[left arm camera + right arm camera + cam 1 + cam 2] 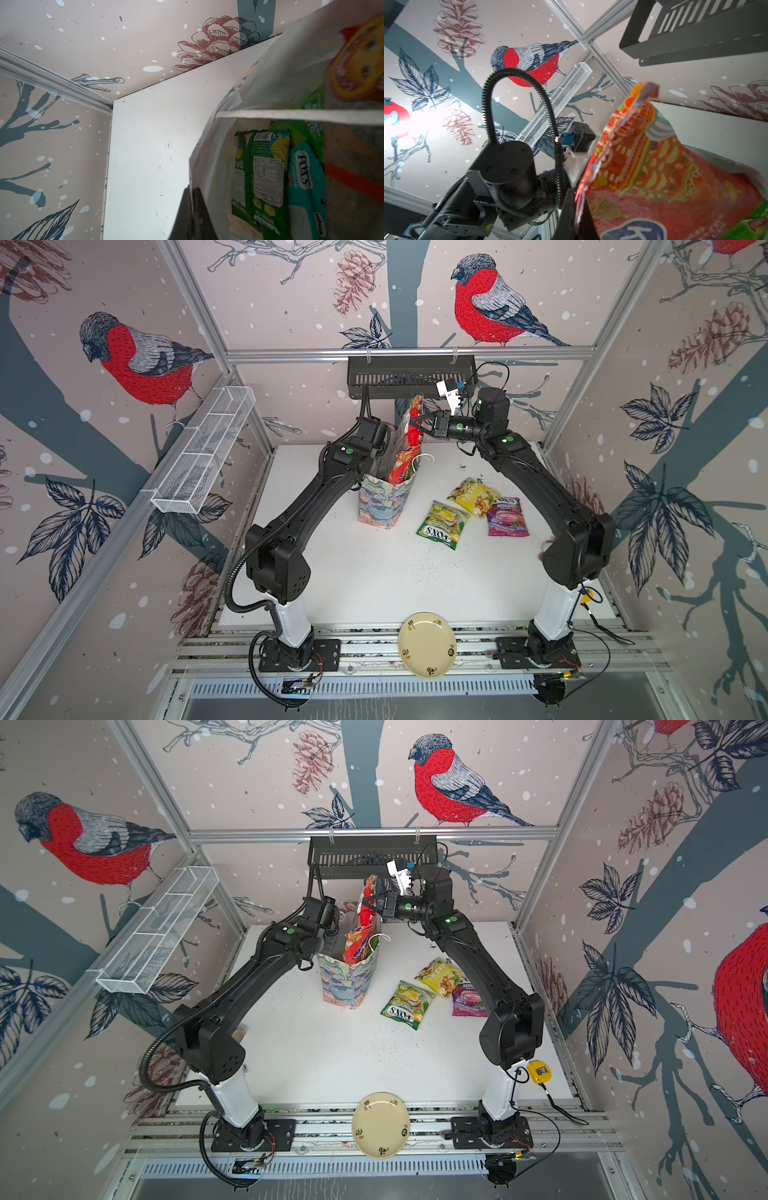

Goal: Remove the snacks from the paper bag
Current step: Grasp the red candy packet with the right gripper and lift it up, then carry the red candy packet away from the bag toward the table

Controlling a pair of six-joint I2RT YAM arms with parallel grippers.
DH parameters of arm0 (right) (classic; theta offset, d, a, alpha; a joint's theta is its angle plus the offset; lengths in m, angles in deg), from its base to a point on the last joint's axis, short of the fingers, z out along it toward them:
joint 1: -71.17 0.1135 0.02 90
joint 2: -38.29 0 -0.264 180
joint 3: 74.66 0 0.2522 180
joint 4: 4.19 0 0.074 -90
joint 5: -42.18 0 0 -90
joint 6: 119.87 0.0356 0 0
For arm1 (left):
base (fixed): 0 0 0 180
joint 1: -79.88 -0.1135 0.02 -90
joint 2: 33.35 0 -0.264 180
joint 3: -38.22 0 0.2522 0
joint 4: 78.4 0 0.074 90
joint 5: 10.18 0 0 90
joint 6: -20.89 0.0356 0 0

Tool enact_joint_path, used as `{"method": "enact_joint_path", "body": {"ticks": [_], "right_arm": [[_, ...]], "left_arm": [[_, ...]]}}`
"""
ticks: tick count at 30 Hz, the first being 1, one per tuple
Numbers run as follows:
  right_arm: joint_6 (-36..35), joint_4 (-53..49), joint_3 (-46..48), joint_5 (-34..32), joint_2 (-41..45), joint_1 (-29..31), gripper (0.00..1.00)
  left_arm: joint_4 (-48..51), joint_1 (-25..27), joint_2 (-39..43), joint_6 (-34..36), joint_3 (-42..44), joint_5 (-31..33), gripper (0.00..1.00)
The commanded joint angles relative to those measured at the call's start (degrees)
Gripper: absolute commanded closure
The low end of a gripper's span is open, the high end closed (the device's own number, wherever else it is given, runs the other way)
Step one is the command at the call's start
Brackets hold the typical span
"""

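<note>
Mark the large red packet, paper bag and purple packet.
large red packet (664, 187): right wrist view, printed face.
paper bag (384, 506): in a top view, floral front wall.
purple packet (508, 517): in a top view, middle.

We see a plate (427, 645) at the table's (374, 572) front edge, a wire basket (203, 450) on the left wall, a black shelf (409, 377) behind, a tape measure (539, 1072) front right.

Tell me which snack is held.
The red packet: the right end effector pinches it, partly out of the bag. Green FOX'S, yellow and purple lie loose on the table.
</note>
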Motion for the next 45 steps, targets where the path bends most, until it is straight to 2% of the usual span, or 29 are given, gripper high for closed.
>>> {"method": "enact_joint_path", "body": {"ticks": [1,6,12,16,21,26,30,39,45], "right_arm": [[2.72,12.18,-0.98,4.48,0.5,-0.24,1.0],[9.96,23.01,-1.18,8.79,-0.4,-0.39,1.0],[24.07,41.44,-2.1,11.58,-2.47,-0.85,1.0],[25.22,42.4,-5.29,11.85,-3.55,-1.35,1.0],[19.78,35.2,-7.86,11.66,-3.0,-2.57,1.0],[15.75,30.33,-6.4,10.73,-0.78,-4.67,1.0],[5.76,18.06,-6.52,8.25,1.96,-6.54,1.0],[-14.45,-9.89,-6.13,-2.87,7.2,-9.51,1.0],[-19.64,-17.63,-1.15,-11.02,9.76,-10.08,1.0]], "left_arm": [[-0.84,-0.31,0.29,0.45,0.34,2.92,1.0],[-0.9,-0.46,0.41,0.34,1.14,2.93,1.0],[-0.98,-0.43,1.02,0.43,2.06,3.27,1.0],[-1.08,-0.62,1.59,0.43,3.06,3.51,1.0],[-1.21,-0.86,2.36,0.34,3.96,3.71,1.0],[-1.59,-1.14,3.02,0.49,3.84,4.31,1.0],[-2.09,-1.65,3.22,0.85,3.7,4.32,1.0],[-3.17,-3.54,3.82,1.48,3.12,3.48,1.0],[-3.37,-3.58,3.71,1.75,2.91,3.2,1.0]]}}
